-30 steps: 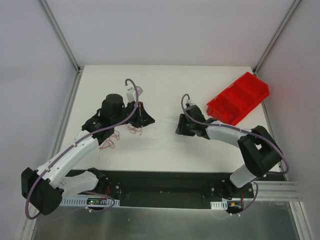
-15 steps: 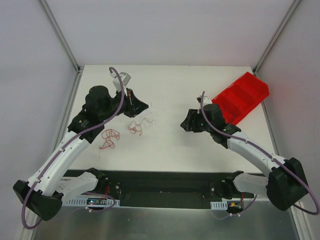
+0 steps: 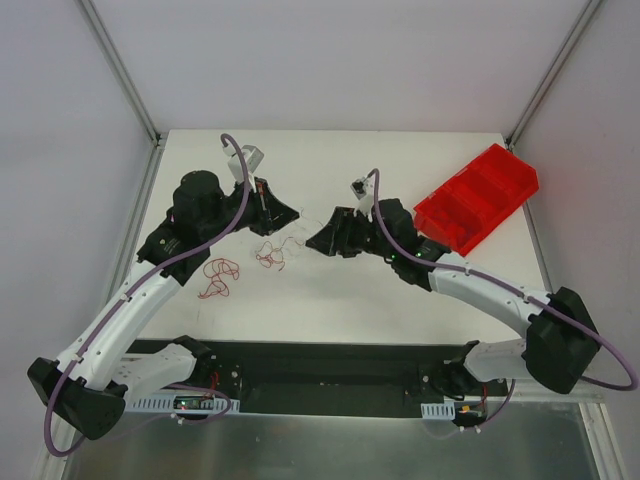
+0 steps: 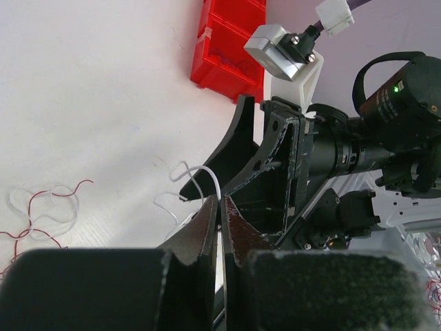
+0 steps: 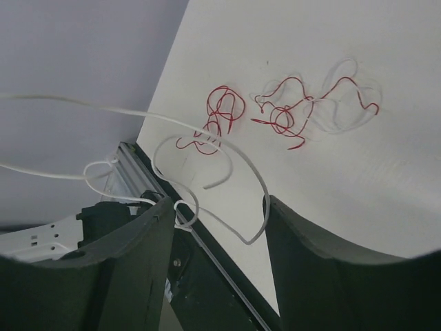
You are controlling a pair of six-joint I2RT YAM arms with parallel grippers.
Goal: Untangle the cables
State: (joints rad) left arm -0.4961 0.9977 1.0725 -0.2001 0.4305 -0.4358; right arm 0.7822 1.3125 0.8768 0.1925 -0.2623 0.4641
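Since half a second ago the right pincer (image 3: pixel 316 241) has travelled from beside the red bin (image 3: pixel 478 196) toward 9 o'clock. It now sits near the middle of the counter (image 3: pixel 400 295), close to the left pincer (image 4: pixel 220 205) and at roughly its 4 o'clock in the overhead view. The left arm has hardly shifted in that interval.

Left pincer: the jaws are narrowed to a slit and clamped on a white cable (image 4: pixel 204 171), which arcs out of the tips toward 11 o'clock in the left wrist view.

Right pincer: the jaws are wide apart. Its wrist view shows loops of white cable hanging in the gap, and whether they touch either finger cannot be told.

Location of the cables (image 3: pixel 272 252): a red-and-whitish tangle lies on the counter toward 7 o'clock of the left pincer. A second red squiggle (image 3: pixel 218 278) lies apart from it toward 8 o'clock. The white cable is lifted off the surface between the two pincers.

Meaning for the task: the approach appears to set up a second grasp on the white cable, so that both arms can draw it clear of the tangle. That grasp is not yet made, and the tangle is judged still knotted.

Risk: the white cable is thin and slack and may slip from the open jaws as they close
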